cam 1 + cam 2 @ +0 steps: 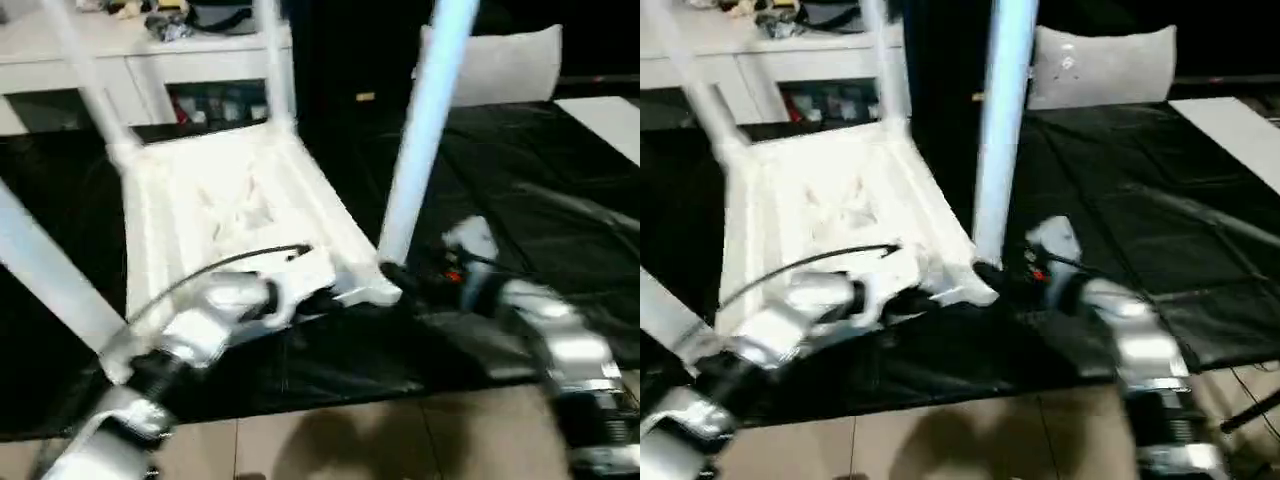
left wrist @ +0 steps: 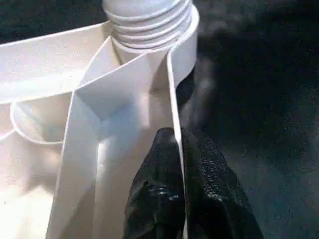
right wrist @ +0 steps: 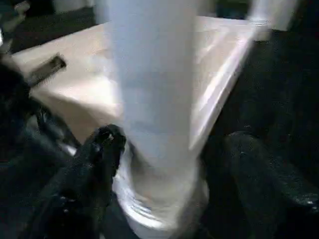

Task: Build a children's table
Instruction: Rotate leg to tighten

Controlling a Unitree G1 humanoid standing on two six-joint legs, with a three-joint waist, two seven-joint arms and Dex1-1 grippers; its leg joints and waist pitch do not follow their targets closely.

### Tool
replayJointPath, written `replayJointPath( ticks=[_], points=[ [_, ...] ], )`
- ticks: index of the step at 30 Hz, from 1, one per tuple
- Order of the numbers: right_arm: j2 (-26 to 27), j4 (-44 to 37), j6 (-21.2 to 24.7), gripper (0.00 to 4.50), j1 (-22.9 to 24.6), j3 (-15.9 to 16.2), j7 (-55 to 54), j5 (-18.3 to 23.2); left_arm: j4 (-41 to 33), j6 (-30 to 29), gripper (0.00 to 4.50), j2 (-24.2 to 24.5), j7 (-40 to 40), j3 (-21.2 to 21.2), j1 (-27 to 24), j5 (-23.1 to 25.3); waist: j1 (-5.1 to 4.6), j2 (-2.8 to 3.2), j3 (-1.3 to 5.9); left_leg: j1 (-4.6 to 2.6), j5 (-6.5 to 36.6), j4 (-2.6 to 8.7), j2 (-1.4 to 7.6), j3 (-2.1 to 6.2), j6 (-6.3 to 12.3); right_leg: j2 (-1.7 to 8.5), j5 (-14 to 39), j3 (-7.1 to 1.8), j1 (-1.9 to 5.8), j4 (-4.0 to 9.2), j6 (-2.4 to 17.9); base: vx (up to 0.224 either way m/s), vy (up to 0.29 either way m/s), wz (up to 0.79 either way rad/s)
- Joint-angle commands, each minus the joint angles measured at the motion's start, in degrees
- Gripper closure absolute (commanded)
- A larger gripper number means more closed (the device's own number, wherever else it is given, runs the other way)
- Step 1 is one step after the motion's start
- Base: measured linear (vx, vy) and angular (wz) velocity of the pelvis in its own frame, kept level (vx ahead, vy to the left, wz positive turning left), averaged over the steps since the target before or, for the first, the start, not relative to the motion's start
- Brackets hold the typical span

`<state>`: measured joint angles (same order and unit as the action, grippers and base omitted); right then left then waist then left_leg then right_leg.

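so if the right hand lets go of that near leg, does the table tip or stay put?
Probably stays: the table lies upside down on its broad top, and the left hand pinches its rim. The leg stands upright in its corner socket. Looks thin, ribbed plastic, so likely light and easily nudged.

Left gripper fingers pinched together, right gripper fingers spread wide, both forearms extended forward.

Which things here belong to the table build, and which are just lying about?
Job: upturned children's table; its near-corner leg; left gripper pinching the table's edge wall; right gripper open around that leg.
Lying about: white cabinet; white cushion.
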<state>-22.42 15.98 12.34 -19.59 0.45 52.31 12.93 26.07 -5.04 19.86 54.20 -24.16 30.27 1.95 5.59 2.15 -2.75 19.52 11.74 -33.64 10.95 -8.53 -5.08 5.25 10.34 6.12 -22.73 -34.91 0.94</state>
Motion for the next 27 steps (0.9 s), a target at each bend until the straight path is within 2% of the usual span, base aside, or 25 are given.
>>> replayJointPath(
  ticks=[1, 2, 4, 6, 7, 8, 10, 11, 12, 16, 20, 27],
  points=[
    [-0.9, 0.3, -2.8, 0.72, -0.2, 1.0, 4.2, 0.0, -0.1, 3.7, 4.50, 0.9, 3.4, -2.7, -0.3, 1.4, 0.24, -1.43, 4.22, 1.25, 3.0, 3.09, 1.48, -0.23, 5.82, 3.27, 10.8, -3.25, 3.50, 3.97, 9.4, 0.000, 0.000, 0.00],
    [-2.1, 0.1, -3.5, 0.72, -0.1, 1.4, 7.8, 0.9, 0.3, 5.7, 4.50, 1.6, 5.0, -3.1, -0.4, 1.4, 0.39, -1.34, 4.32, 1.34, 1.6, 2.84, 1.56, -0.32, 6.52, 3.22, 7.2, -3.22, 3.32, 3.53, 10.6, 0.000, 0.000, 0.00],
    [-3.6, -0.2, -4.6, 0.72, -0.1, 2.1, 12.0, 1.9, 0.6, 7.4, 4.50, 2.3, 7.1, -3.3, -0.5, 1.1, 0.56, -1.37, 4.29, 1.50, 1.1, 2.71, 1.66, -0.35, 7.78, 3.20, 4.9, -3.07, 3.34, 3.20, 11.9, 0.000, 0.000, 0.00],
    [-5.7, -0.1, -6.6, 0.72, -0.2, 3.4, 17.9, 3.3, 0.8, 9.4, 4.50, 3.2, 10.4, -3.7, -0.7, 0.4, 1.03, -1.44, 4.07, 1.34, 3.3, 2.73, 1.84, -0.56, 8.43, 3.38, 7.8, -3.03, 3.25, 3.58, 12.0, 0.000, 0.000, 0.00],
    [-5.9, -0.1, -6.6, 0.72, -0.3, 3.6, 18.4, 3.4, 0.7, 9.6, 4.50, 3.3, 10.9, -3.7, -0.7, 0.2, 1.20, -1.39, 4.05, 1.22, 3.6, 2.76, 1.95, -0.59, 8.25, 3.45, 8.6, -3.08, 3.17, 3.65, 11.9, 0.000, 0.000, 0.00],
    [-7.4, 0.3, -5.9, 0.87, -0.9, 4.8, 23.7, 4.3, -0.8, 10.6, 4.50, 4.3, 15.5, -4.4, -1.1, -1.3, 1.34, -1.47, 3.93, 1.27, 4.3, 2.86, 1.97, -0.60, 7.92, 3.41, 10.2, -3.05, 3.14, 3.75, 11.7, 0.000, 0.000, 0.00],
    [-8.2, 0.6, -5.0, 0.98, -1.4, 5.7, 27.6, 5.0, -2.1, 11.2, 4.50, 5.1, 19.0, -5.0, -1.3, -2.4, 1.61, -1.53, 3.83, 1.13, 5.5, 2.96, 2.13, -0.66, 7.45, 3.48, 12.1, -3.09, 3.03, 3.91, 11.5, 0.000, 0.000, 0.00],
    [-8.4, 0.9, -4.8, 1.08, -1.7, 6.1, 29.0, 5.1, -2.4, 11.6, 4.50, 5.4, 20.1, -5.3, -1.3, -2.6, 1.80, -1.48, 3.83, 1.10, 6.0, 3.09, 2.32, -0.57, 7.06, 3.59, 12.8, -3.14, 3.03, 3.95, 11.4, 0.000, 0.000, 0.00],
    [-8.7, 1.2, -4.4, 1.16, -1.9, 6.6, 30.5, 5.2, -2.9, 11.8, 4.50, 5.8, 21.3, -5.8, -1.4, -2.7, 1.91, -1.78, 3.77, 1.03, 6.4, 3.12, 2.30, -0.66, 6.81, 3.51, 13.3, -3.16, 2.93, 4.07, 11.3, 0.000, 0.000, 0.00],
    [-9.3, 1.8, -3.8, 1.61, -2.6, 8.4, 34.0, 5.8, -3.5, 13.3, 4.50, 6.7, 24.2, -6.8, -1.3, -2.6, 2.67, -1.81, 3.72, 0.78, 7.1, 3.26, 2.42, -0.66, 5.87, 3.59, 14.4, -3.27, 2.80, 4.06, 11.2, 0.000, 0.000, 0.00],
    [-9.7, 0.9, -1.4, 1.84, -2.7, 10.4, 37.9, 6.9, -2.9, 14.5, 4.50, 6.9, 26.0, -6.9, -0.9, -2.4, 2.77, -1.94, 3.70, 0.99, 7.6, 3.37, 2.34, -0.58, 5.05, 3.66, 15.6, -3.31, 3.02, 4.16, 10.1, 0.000, 0.000, 0.00],
    [-10.9, 0.0, 1.6, 2.39, -2.0, 12.2, 40.2, 8.9, -2.1, 13.8, 4.50, 6.8, 26.7, -6.0, -0.7, -2.9, 2.84, -2.21, 3.85, 0.93, 6.6, 3.27, 2.32, -0.63, 4.78, 3.57, 14.4, -3.34, 2.98, 4.03, 10.2, 0.000, 0.000, 0.00]
  ],
)
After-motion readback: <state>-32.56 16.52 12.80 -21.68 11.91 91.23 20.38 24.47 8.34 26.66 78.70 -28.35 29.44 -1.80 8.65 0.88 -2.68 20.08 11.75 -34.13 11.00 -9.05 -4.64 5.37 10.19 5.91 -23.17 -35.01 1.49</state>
